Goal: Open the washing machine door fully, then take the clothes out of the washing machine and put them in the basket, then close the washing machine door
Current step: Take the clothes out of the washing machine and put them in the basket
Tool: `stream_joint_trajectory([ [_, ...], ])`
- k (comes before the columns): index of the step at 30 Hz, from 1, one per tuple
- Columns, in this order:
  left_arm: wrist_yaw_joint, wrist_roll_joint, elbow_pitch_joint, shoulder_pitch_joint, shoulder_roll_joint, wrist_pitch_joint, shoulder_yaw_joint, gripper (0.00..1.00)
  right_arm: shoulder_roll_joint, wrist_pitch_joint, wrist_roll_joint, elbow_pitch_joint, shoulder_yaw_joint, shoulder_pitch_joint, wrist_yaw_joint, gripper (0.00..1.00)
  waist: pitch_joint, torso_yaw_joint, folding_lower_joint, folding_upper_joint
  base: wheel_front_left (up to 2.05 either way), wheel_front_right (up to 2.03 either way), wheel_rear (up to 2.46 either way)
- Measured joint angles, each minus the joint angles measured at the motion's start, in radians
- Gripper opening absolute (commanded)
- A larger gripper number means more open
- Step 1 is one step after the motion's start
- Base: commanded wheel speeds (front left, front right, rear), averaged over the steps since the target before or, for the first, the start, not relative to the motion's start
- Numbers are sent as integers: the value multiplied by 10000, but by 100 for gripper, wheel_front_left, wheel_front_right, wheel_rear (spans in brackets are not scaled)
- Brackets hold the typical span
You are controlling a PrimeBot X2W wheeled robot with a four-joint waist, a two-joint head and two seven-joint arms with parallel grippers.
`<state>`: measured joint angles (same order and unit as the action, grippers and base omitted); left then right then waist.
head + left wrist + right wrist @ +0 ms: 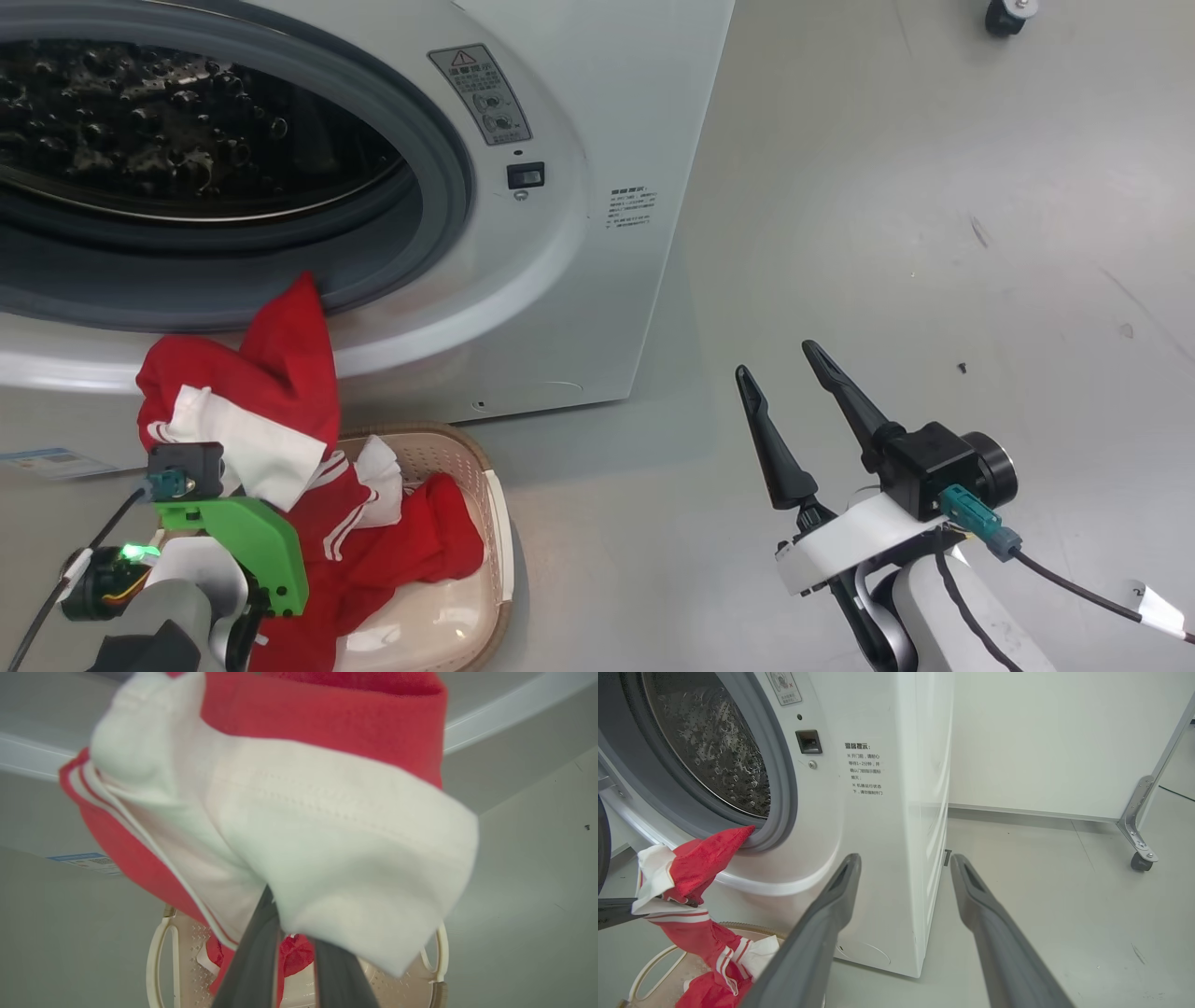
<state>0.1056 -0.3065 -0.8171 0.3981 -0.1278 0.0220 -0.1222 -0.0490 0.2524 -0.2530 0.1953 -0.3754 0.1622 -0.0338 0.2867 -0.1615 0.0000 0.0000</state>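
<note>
The washing machine has its round opening uncovered, with the steel drum showing; the washing machine door is out of view. My left gripper is shut on the clothes: a red garment with a white panel that hangs above the basket. The garment's upper tip touches the grey seal, and its striped lower part trails into the basket among more red cloth. The cloth covers the left fingertips. My right gripper stands open and empty over the floor, right of the machine.
Bare grey floor stretches to the right of the washing machine. A castor wheel sits at the far top right, and a metal frame leg on a castor stands by the white wall. A blue label shows at the left.
</note>
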Motion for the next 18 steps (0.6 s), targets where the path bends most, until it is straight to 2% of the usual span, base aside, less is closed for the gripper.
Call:
stream_joint_trajectory([
  [11,23,-12,-454,-89,-157,729,-36,0,-2,0,-92,-247,-130,254,10,100,643,-462,0,0,0,0,0],
  [18,-82,-12,-725,-88,-460,1058,-19,0,2,0,-198,-453,-326,427,102,100,1174,-781,0,0,0,0,0],
])
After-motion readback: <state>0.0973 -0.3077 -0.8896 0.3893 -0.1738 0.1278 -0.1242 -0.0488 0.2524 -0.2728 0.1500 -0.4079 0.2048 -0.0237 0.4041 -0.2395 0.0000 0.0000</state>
